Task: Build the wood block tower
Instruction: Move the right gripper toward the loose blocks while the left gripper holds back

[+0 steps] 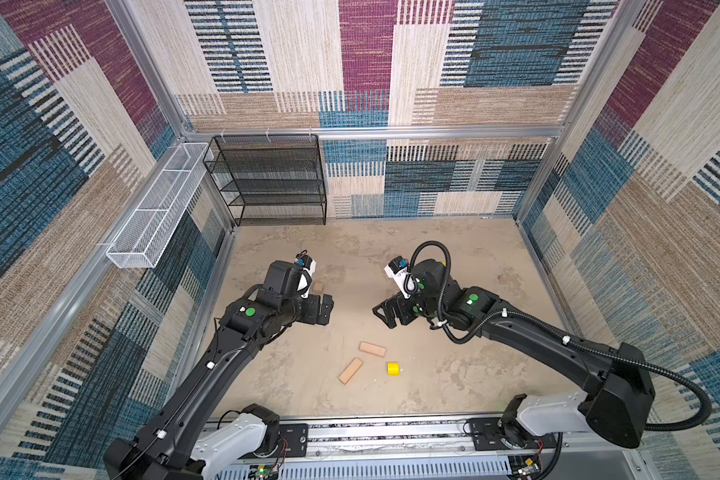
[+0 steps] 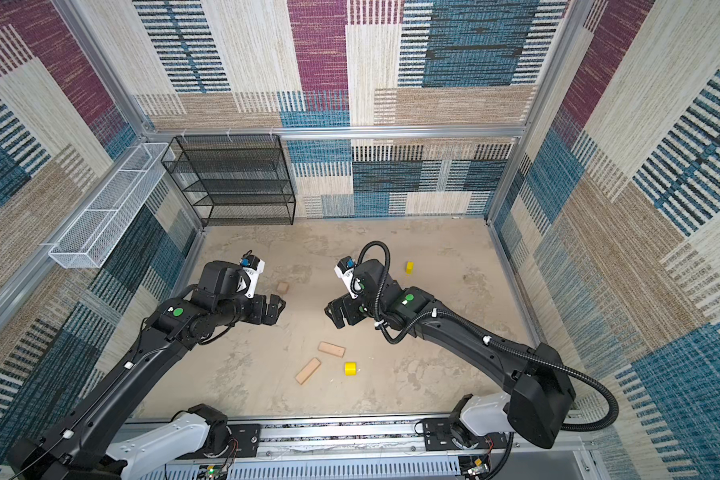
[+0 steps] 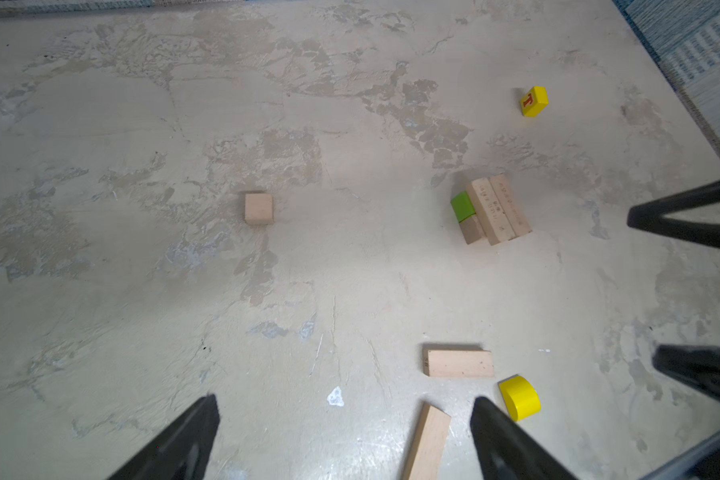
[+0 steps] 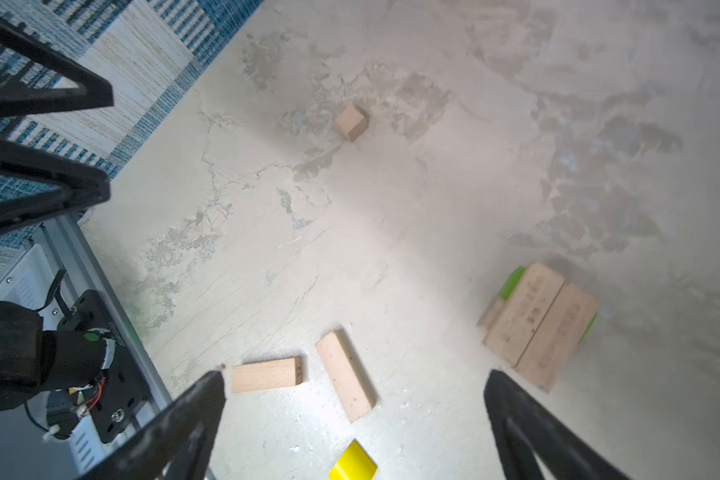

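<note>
Hanging wide and empty in both top views, well apart: left gripper [image 1: 324, 308], right gripper [image 1: 385, 312]. Through the left wrist: tower [image 3: 493, 210] barely begun, two tan planks laid over a green brick [image 3: 461, 205] and a tan piece; yellow letter cube [image 3: 534, 101] well apart from it. Through the right wrist: left to stack, seemingly, tan cube [image 4: 351, 122], a loose plank [image 4: 266, 375], a second plank [image 4: 345, 376] just beside, yellow half-round [image 4: 353, 467].

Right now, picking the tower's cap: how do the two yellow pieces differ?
The yellow cube is flat-faced with a red letter; the yellow rounded piece is curved and plain. The cube sits alone; the rounded piece lies beside a loose plank. Both are yellow and unstacked.
</note>
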`<state>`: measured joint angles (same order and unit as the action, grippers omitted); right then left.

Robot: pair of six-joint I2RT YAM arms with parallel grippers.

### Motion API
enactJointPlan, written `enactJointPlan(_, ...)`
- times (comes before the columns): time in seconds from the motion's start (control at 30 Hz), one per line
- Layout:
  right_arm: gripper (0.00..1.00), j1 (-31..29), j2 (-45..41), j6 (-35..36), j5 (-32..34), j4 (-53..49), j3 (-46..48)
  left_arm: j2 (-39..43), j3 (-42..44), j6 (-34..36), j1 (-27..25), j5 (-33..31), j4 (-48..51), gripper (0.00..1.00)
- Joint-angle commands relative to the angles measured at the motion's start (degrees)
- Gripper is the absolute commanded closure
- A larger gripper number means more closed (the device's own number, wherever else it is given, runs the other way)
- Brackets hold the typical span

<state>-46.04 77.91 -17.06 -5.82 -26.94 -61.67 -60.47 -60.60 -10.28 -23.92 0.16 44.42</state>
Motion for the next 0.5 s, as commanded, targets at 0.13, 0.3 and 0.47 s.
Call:
enactJointPlan(0.13,0.00,-8.09,-1.41,-36.20,15.74,-5.50,3.23,0.35,2.32,1.15,0.02,-1.91,-2.67,0.01)
enactJointPlan(0.3,0.03,-13.06,4.88,-44.97,18.57,-9.71,-0.31,1.90,2.15,1.40,0.02,-0.10,-2.59,0.01)
enactJointPlan(0.47,0.05,-15.87,14.55,-50.30,19.55,-17.87,-8.58,5.20,3.24,1.66,0.08,1.11,-2.63,0.01)
